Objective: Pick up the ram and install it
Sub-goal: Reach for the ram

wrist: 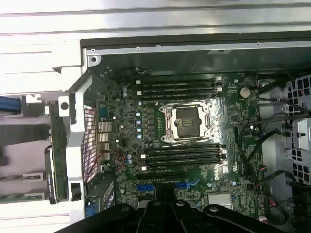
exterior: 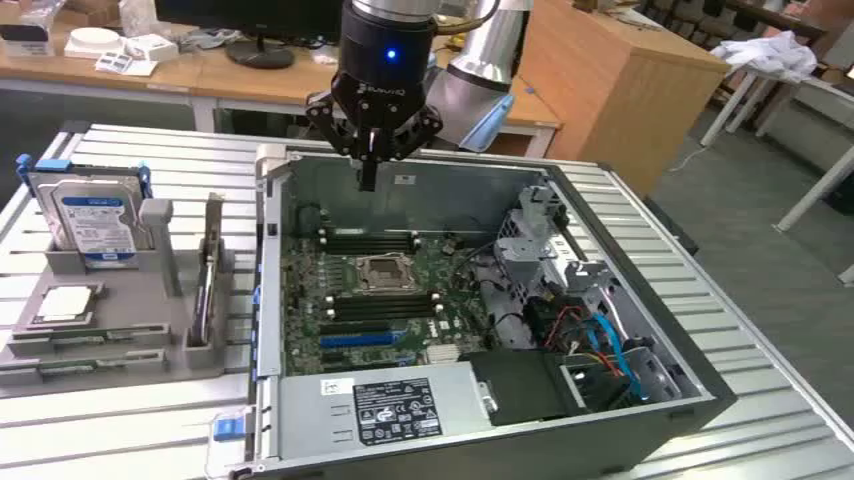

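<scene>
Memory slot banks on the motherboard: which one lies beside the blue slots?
The bank between the processor socket and the blue slots; the other bank lies beyond the socket, by the case wall.

Inventory, as I look down:
- Open computer case (exterior: pixel 614 440) lying on a slatted metal table (exterior: pixel 781 400).
- Green motherboard (exterior: pixel 454 310) inside it, with a silver processor socket (exterior: pixel 387 270) at its middle.
- Power supply (exterior: pixel 387 405) with a black label.
- Blue and orange cables (exterior: pixel 603 340).
- Grey rack (exterior: pixel 167 290) at the exterior view's left, with a blue-labelled hard drive (exterior: pixel 96 225) standing upright and a square silver chip (exterior: pixel 67 303) lying flat.
</scene>
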Motion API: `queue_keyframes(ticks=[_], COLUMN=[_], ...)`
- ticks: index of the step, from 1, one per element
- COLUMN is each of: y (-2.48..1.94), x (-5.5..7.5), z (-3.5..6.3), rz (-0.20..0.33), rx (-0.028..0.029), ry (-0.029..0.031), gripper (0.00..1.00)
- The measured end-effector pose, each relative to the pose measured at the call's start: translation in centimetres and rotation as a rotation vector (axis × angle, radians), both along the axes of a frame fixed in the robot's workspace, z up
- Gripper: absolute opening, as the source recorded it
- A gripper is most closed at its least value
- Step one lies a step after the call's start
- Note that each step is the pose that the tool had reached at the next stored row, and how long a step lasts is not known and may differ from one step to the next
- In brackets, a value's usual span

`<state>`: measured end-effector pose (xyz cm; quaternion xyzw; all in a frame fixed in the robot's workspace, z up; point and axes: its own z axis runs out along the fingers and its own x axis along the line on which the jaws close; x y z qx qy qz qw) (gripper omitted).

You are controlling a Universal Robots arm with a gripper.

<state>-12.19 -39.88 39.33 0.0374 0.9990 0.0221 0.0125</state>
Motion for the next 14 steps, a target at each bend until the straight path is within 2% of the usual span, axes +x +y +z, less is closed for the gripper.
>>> queue_keyframes(ticks=[14], y=[0.00], x=[-0.08], z=[-0.01], rz=[0.000], rx=[0.0002], ry=[-0.0002], gripper=[0.11])
